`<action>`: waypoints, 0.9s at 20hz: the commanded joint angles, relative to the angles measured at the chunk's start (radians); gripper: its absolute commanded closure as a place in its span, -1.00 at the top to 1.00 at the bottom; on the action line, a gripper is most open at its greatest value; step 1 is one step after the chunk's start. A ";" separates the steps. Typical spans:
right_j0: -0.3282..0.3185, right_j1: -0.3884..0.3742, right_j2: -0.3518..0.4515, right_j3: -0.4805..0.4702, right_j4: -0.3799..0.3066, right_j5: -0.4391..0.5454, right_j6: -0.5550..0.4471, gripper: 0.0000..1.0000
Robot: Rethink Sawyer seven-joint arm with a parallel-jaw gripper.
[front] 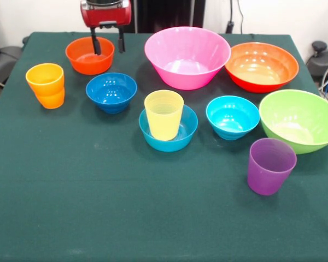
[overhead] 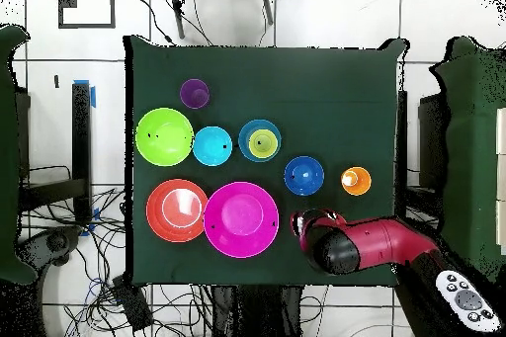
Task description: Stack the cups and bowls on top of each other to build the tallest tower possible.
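My gripper (front: 108, 46) is open at the table's far side. One finger hangs over the inside of the small orange-red bowl (front: 83, 59), the other just beyond its right rim. The yellow cup (front: 163, 114) stands upright in the mid-blue bowl (front: 177, 139), which also shows in the overhead view (overhead: 261, 141). The orange cup (front: 46, 84), dark blue bowl (front: 111, 91), cyan bowl (front: 233, 116) and purple cup (front: 270, 165) stand apart. The large pink (front: 187, 57), orange-red (front: 261, 65) and lime green (front: 299, 120) bowls stand on the right. In the overhead view the arm (overhead: 341, 242) hides the small orange-red bowl.
The green cloth covers the table (front: 98, 207). Its near half holds only the purple cup. Cables and chairs lie around the table in the overhead view.
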 commanded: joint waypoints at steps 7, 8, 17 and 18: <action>0.028 0.203 -0.073 -0.116 -0.217 -0.107 -0.009 1.00; 0.031 0.210 -0.078 -0.121 -0.224 -0.114 -0.003 1.00; -0.039 0.172 -0.039 -0.076 -0.208 -0.081 -0.068 1.00; -0.041 0.175 -0.042 -0.077 -0.214 -0.085 -0.067 1.00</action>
